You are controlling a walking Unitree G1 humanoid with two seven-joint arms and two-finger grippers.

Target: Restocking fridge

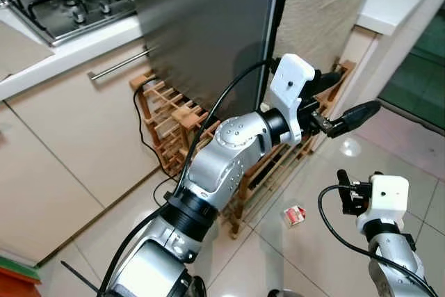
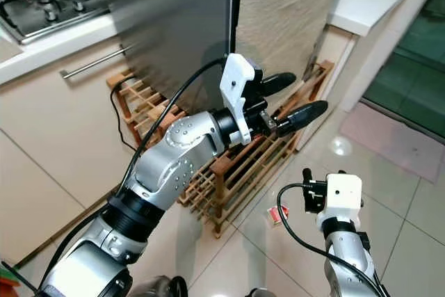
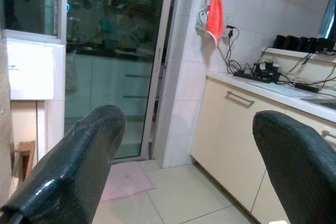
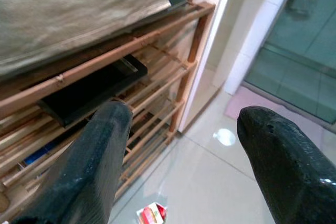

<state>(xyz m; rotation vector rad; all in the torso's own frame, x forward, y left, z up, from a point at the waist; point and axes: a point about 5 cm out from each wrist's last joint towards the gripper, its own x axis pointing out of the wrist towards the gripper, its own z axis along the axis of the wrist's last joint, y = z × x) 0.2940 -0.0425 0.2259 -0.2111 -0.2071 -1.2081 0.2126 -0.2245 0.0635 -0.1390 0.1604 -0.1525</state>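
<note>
The fridge (image 1: 208, 26) stands at twelve o'clock of the head view, its grey steel door shut. The left gripper (image 2: 286, 99) is raised in front of the door's lower right corner, above a wooden rack (image 1: 182, 124); its jaws are spread and hold nothing, the two black fingers (image 3: 73, 169) well apart in the left wrist view. The right gripper (image 4: 178, 161) hangs low at five o'clock over the tiled floor (image 1: 313, 193), its jaws likewise spread and empty. A small red-and-white packet (image 1: 295, 215) lies on the floor just beside the rack's foot, between the two arms. A black tray (image 4: 92, 90) rests on one of the rack's shelves. At ten o'clock a gas hob (image 1: 62, 1) sits in the white surface (image 1: 69, 50), above a drawer with a steel handle (image 1: 118, 65).
</note>
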